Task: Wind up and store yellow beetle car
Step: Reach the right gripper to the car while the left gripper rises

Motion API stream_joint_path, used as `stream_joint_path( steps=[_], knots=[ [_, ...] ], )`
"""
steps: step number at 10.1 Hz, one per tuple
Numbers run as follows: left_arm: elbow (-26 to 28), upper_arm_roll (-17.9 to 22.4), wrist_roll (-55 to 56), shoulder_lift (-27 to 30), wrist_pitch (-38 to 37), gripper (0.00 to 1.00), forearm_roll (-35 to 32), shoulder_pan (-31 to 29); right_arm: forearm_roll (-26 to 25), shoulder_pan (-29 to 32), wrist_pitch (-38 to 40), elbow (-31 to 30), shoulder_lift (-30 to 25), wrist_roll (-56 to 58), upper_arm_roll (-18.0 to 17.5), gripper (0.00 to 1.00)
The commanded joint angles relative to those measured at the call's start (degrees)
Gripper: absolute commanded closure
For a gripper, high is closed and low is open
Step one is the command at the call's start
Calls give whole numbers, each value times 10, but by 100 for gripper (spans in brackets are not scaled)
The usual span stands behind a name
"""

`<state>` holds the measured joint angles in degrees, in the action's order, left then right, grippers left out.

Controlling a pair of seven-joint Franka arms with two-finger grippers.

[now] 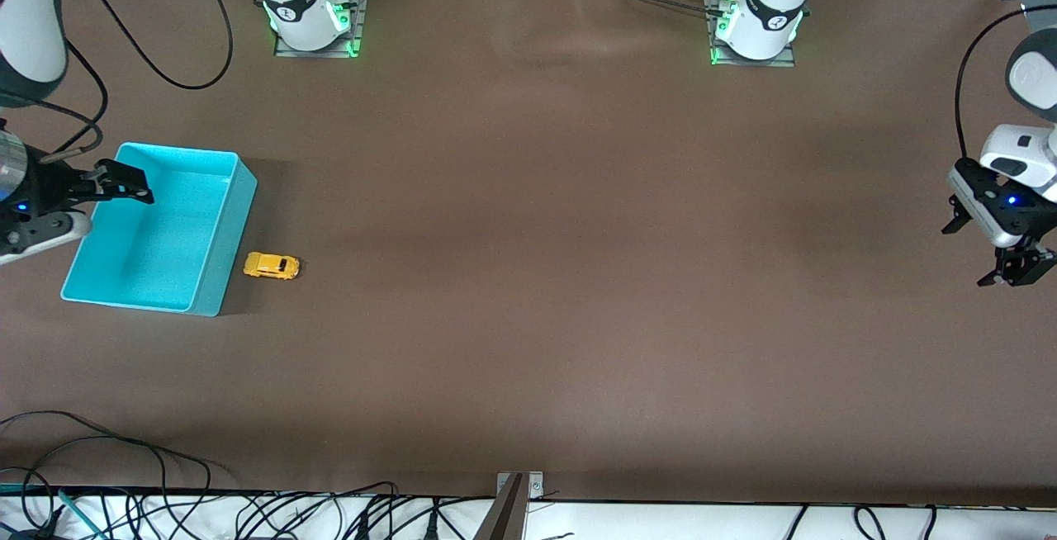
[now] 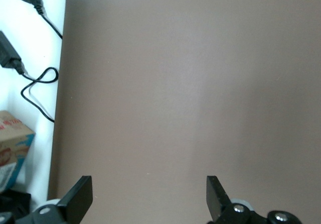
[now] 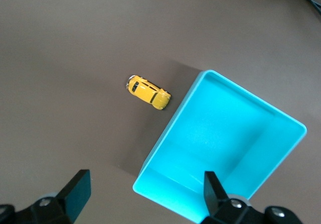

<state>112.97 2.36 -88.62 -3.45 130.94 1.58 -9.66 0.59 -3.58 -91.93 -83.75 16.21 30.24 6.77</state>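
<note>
The car [image 1: 272, 266] sits on its wheels on the brown table [image 1: 578, 276], just beside the turquoise bin [image 1: 223, 276] on the side toward the left arm's end, apart from the wall and with open table around it, so fingers can likely come down on it from above. The bin holds nothing; storing has not begun. The right gripper [image 1: 124, 185] hangs over the bin's edge, fingers spread wide and holding nothing, close enough that this arm looks the natural one to pick up and wind the toy. The left gripper [image 1: 1003, 263] waits over the left arm's end of the table, also wide and holding nothing, well apart from the car.
</note>
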Motion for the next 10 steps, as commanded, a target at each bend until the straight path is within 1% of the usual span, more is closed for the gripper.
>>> stream_joint_path(
  steps=[1,2,3,4,5,6,7,8,9,10],
  knots=[
    [2,3,116,62,-89,0,11,13,9,-12,-23,6,32,122,1,0],
    [-12,4,170,78,-141,0,9,22,11,-12,-29,6,43,173,0,0],
    [-42,2,243,84,-203,0,5,28,13,-11,-38,0,55,213,-4,0],
    [-91,0,321,82,-278,0,4,35,13,-12,-71,-19,57,270,-4,0],
    [-129,-2,392,81,-340,0,-6,44,19,-12,-106,-41,58,324,-4,0],
    [-158,-9,463,81,-390,0,-17,50,46,-11,-129,-55,66,382,-4,0],
    [-184,-26,556,80,-434,0,-18,51,82,-6,-146,-55,86,447,-4,0],
    [-205,-39,651,79,-467,0,-17,51,111,-4,-154,-54,99,484,-3,0],
    [-218,-50,729,77,-488,0,-11,51,123,-3,-162,-52,108,488,-2,0],
    [-228,-60,785,76,-500,0,-8,52,118,-12,-192,-53,112,483,-2,0]
  ],
)
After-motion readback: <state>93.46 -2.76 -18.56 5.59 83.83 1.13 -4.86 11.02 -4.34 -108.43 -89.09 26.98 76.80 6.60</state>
